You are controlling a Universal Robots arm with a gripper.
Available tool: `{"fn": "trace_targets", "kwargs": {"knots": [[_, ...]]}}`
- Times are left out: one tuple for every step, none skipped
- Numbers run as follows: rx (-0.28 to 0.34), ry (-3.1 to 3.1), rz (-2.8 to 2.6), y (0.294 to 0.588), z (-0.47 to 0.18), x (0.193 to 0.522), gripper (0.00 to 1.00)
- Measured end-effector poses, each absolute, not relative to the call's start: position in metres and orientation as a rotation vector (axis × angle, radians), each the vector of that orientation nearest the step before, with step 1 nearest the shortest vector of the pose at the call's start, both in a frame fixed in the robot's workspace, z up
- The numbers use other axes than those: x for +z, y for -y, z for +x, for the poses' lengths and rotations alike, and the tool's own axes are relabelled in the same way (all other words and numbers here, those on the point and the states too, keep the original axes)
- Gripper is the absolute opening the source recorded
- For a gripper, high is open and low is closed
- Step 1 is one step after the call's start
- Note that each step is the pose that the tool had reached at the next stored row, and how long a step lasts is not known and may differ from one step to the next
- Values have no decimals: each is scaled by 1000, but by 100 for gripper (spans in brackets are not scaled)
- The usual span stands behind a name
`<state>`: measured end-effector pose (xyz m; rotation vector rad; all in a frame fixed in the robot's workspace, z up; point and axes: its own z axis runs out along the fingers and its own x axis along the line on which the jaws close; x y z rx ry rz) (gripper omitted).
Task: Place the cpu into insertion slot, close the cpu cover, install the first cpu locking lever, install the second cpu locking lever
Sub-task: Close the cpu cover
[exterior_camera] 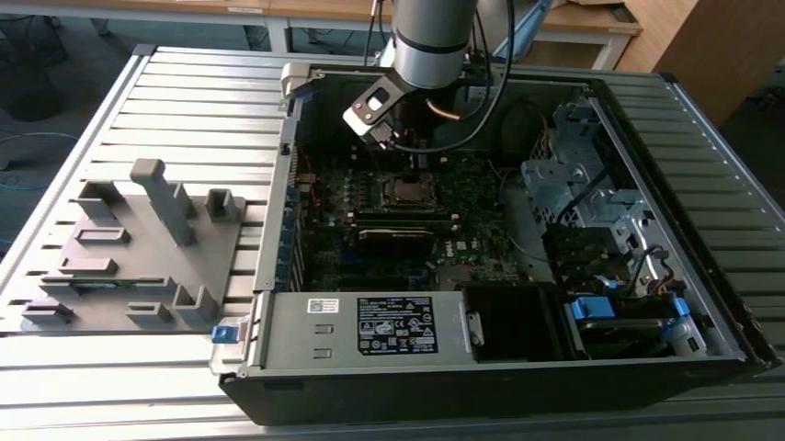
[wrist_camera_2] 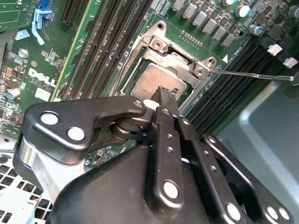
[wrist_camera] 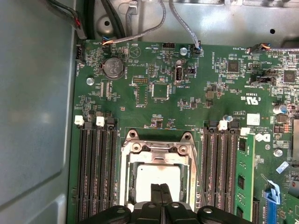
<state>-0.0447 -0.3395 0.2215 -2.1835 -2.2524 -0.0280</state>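
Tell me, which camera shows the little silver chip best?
The first wrist view: it looks straight down on the cpu, with the end effector covering just one edge. The second wrist view sees it slanted, partly behind the end effector. The exterior view shows it far off, near the arm.

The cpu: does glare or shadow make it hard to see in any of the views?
First wrist view: the cpu looks pale, washed out by light, and the fingers cover part of it. Second wrist view: evenly lit, with a soft sheen, no harsh glare. Exterior view: small and dim, deep inside the dark case.
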Motion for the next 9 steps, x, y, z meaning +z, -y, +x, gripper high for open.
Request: {"fn": "trace_targets", "kwargs": {"knots": [[-28,2258,-2177,339,-45,221,10],[-28,2266,-2169,339,-45,221,10],[-28,2272,-2163,339,-45,221,10],[-28,2274,-2161,339,-45,221,10],[-28,2274,-2161,339,-45,221,10],[-28,2274,-2161,339,-45,221,10],[-28,2274,-2161,339,-45,221,10],[-28,2274,-2160,339,-45,221,10],[-28,2274,-2160,339,-45,221,10]]}}
